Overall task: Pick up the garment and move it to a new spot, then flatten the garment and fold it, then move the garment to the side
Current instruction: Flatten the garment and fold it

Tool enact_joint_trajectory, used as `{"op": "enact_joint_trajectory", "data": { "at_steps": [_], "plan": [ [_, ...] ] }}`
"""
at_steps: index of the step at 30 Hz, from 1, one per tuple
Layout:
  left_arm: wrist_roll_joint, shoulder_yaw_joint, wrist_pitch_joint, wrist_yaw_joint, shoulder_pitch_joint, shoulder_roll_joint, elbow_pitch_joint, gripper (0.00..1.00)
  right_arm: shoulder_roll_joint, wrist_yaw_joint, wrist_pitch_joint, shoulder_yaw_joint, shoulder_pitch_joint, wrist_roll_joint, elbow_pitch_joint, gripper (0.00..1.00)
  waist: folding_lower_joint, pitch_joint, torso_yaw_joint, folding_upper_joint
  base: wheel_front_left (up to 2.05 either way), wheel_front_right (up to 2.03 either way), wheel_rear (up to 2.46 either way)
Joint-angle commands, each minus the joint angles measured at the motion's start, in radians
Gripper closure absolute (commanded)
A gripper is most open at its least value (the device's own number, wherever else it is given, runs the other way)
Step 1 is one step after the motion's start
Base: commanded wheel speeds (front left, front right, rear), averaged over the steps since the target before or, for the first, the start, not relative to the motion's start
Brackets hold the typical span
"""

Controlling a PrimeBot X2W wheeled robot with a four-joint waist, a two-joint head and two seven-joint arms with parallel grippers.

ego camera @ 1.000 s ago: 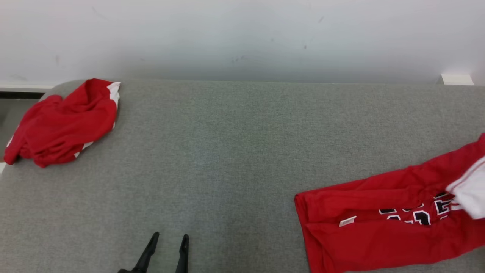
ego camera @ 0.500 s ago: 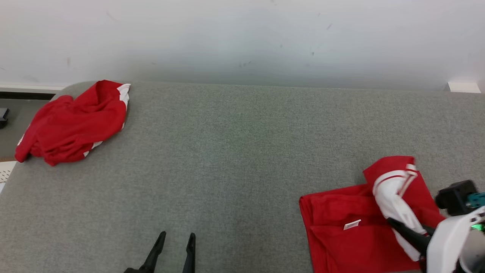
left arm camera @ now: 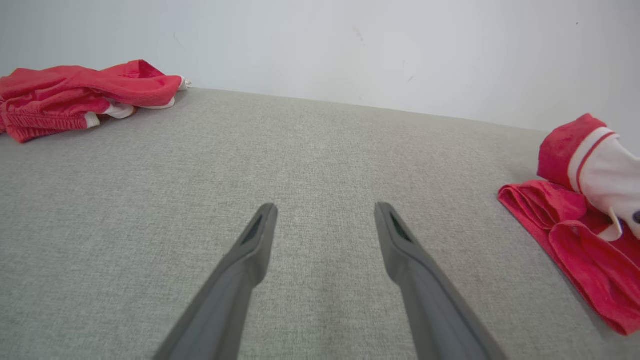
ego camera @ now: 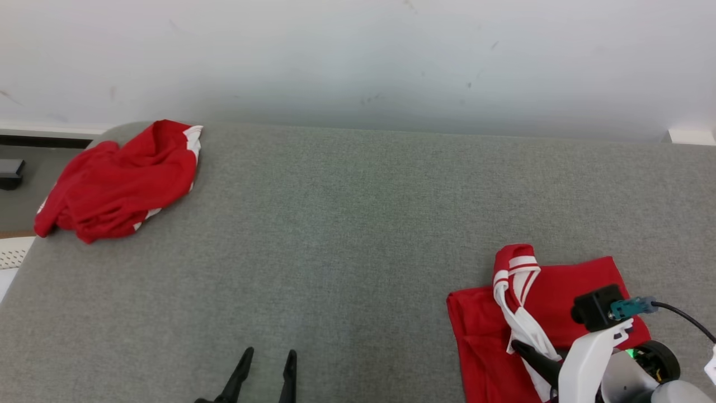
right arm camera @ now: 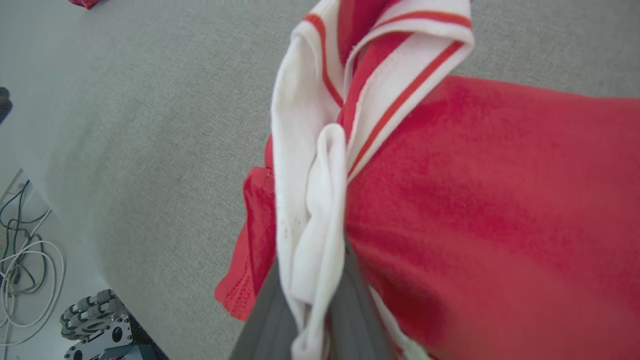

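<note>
On grey surface (ego camera: pixel 358 224), right hand (right arm camera: pixel 312 287) pinches white trim of garment (ego camera: pixel 565 282); left hand (left arm camera: pixel 325 220) spread.

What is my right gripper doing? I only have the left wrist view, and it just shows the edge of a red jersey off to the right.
Observer: The right gripper is shut on the white trim of the red jersey; the trim runs up between its fingers.
Operator: Is the jersey near a drop?
Observer: Yes. In the right wrist view its corner lies close to the edge of the grey surface, with white cables beyond that edge.
Operator: What does the top look like?
Observer: From the head view, plain red, with the trim draped across it.
</note>
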Motion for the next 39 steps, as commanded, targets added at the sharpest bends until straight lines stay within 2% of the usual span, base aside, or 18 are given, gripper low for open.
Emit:
{"op": "enact_joint_trajectory", "data": {
  "at_steps": [1,6,7,8,9,10,16,21,27,32,39],
  "plan": [
    [-0.012,-0.001,-0.002,0.003,0.010,0.003,0.001,0.00,0.007,-0.002,-0.006,-0.003,-0.010,-0.011,0.004,1.00,0.0000,-0.001,-0.001,0.0000,0.00,0.00,0.00],
    [-0.018,-0.004,-0.002,0.006,0.015,0.003,0.007,0.00,0.057,-0.002,-0.002,-0.002,0.000,-0.033,0.023,1.00,0.0000,-0.007,-0.007,0.0000,0.00,0.00,0.00],
    [-0.018,-0.003,-0.002,0.006,0.016,0.003,0.008,0.00,0.067,-0.002,-0.007,-0.006,0.003,-0.035,0.024,0.90,0.0000,-0.008,-0.009,0.0000,0.00,0.00,0.00],
    [-0.018,-0.003,-0.002,0.007,0.017,0.003,0.009,0.00,0.078,-0.002,-0.012,-0.012,0.006,-0.036,0.025,0.66,0.0000,-0.009,-0.011,0.0000,0.00,0.00,0.00],
    [-0.018,-0.003,-0.002,0.008,0.018,0.003,0.011,0.00,0.089,-0.002,-0.020,-0.014,0.007,-0.036,0.024,0.36,0.0000,-0.011,-0.014,0.0000,0.00,0.00,0.00],
    [-0.017,-0.003,-0.002,0.007,0.020,0.003,0.012,0.00,0.102,-0.002,-0.029,-0.017,0.010,-0.038,0.021,0.00,0.0000,-0.013,-0.016,0.0000,0.00,0.00,0.00],
    [-0.011,0.001,-0.002,0.005,0.027,0.003,0.014,0.00,0.160,-0.002,-0.080,-0.006,0.027,-0.031,-0.050,0.00,0.0000,-0.019,-0.026,0.0000,0.00,0.00,0.00],
    [0.000,0.018,-0.002,0.002,0.041,0.003,0.014,0.00,0.188,-0.002,-0.172,-0.039,0.066,-0.041,-0.150,0.00,0.0000,-0.033,-0.040,0.0000,0.00,0.00,0.00],
    [0.012,0.033,-0.002,-0.001,0.050,0.003,0.000,0.00,0.156,-0.002,-0.352,-0.159,0.117,-0.189,-0.207,0.00,0.0000,-0.056,-0.061,0.0000,0.00,0.00,0.00],
    [0.026,0.049,-0.002,-0.008,0.062,0.003,-0.009,0.00,0.119,-0.002,-0.534,-0.279,0.174,-0.349,-0.163,0.00,0.0000,-0.081,-0.078,0.0000,0.00,0.00,0.00],
    [0.048,0.064,-0.002,-0.012,0.074,0.003,-0.035,0.00,0.094,-0.002,-0.782,-0.414,0.267,-0.478,-0.029,0.00,0.0000,-0.111,-0.088,0.0000,0.00,0.00,0.00]
  ]
}}
